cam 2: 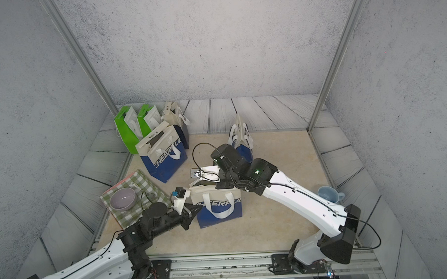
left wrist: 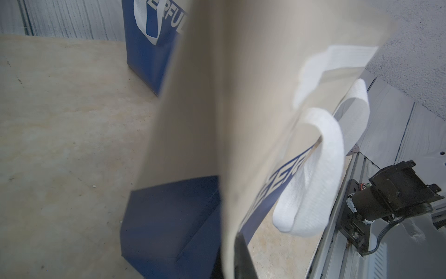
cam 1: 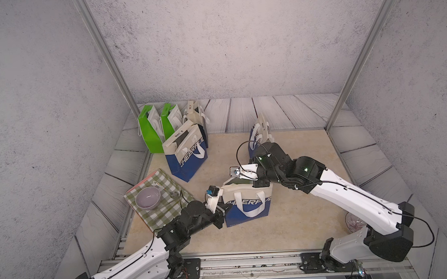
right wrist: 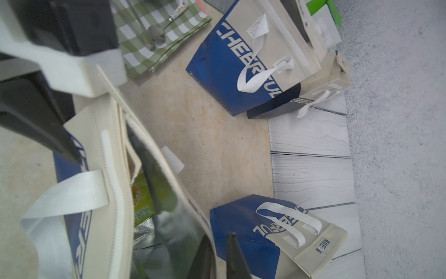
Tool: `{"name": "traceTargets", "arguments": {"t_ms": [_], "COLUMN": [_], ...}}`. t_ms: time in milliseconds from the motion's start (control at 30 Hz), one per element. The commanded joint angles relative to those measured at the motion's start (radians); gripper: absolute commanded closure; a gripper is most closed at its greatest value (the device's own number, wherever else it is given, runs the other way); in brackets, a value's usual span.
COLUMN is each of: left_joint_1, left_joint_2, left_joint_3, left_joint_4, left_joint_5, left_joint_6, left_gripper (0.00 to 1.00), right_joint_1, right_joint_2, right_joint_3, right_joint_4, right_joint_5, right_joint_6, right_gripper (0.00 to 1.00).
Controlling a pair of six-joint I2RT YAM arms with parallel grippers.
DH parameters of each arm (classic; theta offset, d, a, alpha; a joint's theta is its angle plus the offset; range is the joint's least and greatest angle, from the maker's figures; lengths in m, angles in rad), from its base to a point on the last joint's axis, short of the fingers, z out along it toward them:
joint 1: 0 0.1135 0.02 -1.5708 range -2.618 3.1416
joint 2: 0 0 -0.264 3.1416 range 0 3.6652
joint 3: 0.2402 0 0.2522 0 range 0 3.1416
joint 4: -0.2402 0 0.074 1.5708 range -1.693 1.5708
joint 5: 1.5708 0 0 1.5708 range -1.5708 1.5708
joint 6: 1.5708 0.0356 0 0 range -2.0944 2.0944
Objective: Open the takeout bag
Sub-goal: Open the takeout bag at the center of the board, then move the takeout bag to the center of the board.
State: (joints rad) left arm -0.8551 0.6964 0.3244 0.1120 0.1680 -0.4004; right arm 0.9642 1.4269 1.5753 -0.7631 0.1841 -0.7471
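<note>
The takeout bag (cam 1: 247,203) (cam 2: 217,205), beige above and blue below with white handles, stands upright mid-table. My left gripper (cam 1: 226,208) (cam 2: 195,210) is at its left upper corner, shut on the side fabric; in the left wrist view the beige wall (left wrist: 241,120) runs down into the left gripper (left wrist: 229,265). My right gripper (cam 1: 258,184) (right wrist: 218,248) straddles the bag's far rim (right wrist: 169,174), one finger inside and one outside. Its jaws stand slightly apart. The mouth gapes, showing silver lining and a green packet (right wrist: 142,198).
A second blue-and-beige bag (cam 1: 186,154) and two green bags (cam 1: 149,130) stand at the back left. A third blue-and-beige bag (cam 1: 259,130) stands behind the right arm. A checked cloth (cam 1: 166,212) at the left holds a lilac bowl (cam 1: 147,197). A blue cup (cam 2: 328,193) sits at the right.
</note>
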Motion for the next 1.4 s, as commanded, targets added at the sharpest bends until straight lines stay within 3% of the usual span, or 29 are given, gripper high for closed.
{"name": "traceTargets", "arguments": {"t_ms": [0, 33, 167, 267, 600, 700, 800, 900, 1000, 1233, 1367], "left_joint_1": [-0.004, -0.003, -0.003, -0.004, -0.003, -0.004, -0.003, -0.004, -0.003, 0.025, 0.112], "left_joint_2": [-0.011, -0.018, -0.039, -0.044, -0.018, 0.015, 0.051, 0.086, 0.1, 0.176, 0.275], "left_joint_3": [-0.009, -0.006, 0.013, 0.042, 0.154, 0.201, 0.241, 0.276, 0.314, 0.44, 0.524], "left_joint_4": [-0.053, -0.057, -0.072, -0.084, -0.134, -0.145, -0.149, -0.15, -0.174, -0.165, -0.143], "left_joint_5": [-0.001, -0.005, -0.003, 0.017, -0.002, 0.0, 0.017, 0.051, 0.013, -0.174, -0.226], "left_joint_6": [-0.006, -0.01, -0.016, -0.011, 0.059, 0.086, 0.1, 0.118, 0.137, 0.207, 0.231], "left_gripper": [1.0, 1.0, 0.73, 0.6, 0.51, 0.52, 0.62, 0.83, 1.0, 1.0, 1.0], "right_joint_1": [-0.013, -0.015, -0.025, -0.035, -0.061, -0.064, -0.066, -0.067, -0.066, -0.071, -0.073], "right_joint_2": [0.018, 0.026, 0.062, 0.084, -0.046, -0.107, -0.174, -0.24, -0.302, -0.396, -0.42], "right_joint_3": [0.013, 0.02, 0.061, 0.091, 0.067, 0.034, -0.009, -0.052, -0.094, -0.192, -0.224], "right_joint_4": [0.043, 0.049, 0.041, 0.036, 0.065, 0.072, 0.088, 0.108, 0.124, 0.181, 0.179], "right_joint_5": [0.103, 0.113, 0.123, 0.12, -0.05, -0.086, -0.109, -0.115, -0.119, -0.094, -0.09], "right_joint_6": [0.042, 0.049, 0.078, 0.112, 0.254, 0.29, 0.32, 0.35, 0.371, 0.42, 0.435], "right_gripper": [0.77, 0.73, 0.68, 0.68, 0.65, 0.65, 0.64, 0.63, 0.62, 0.62, 0.61]}}
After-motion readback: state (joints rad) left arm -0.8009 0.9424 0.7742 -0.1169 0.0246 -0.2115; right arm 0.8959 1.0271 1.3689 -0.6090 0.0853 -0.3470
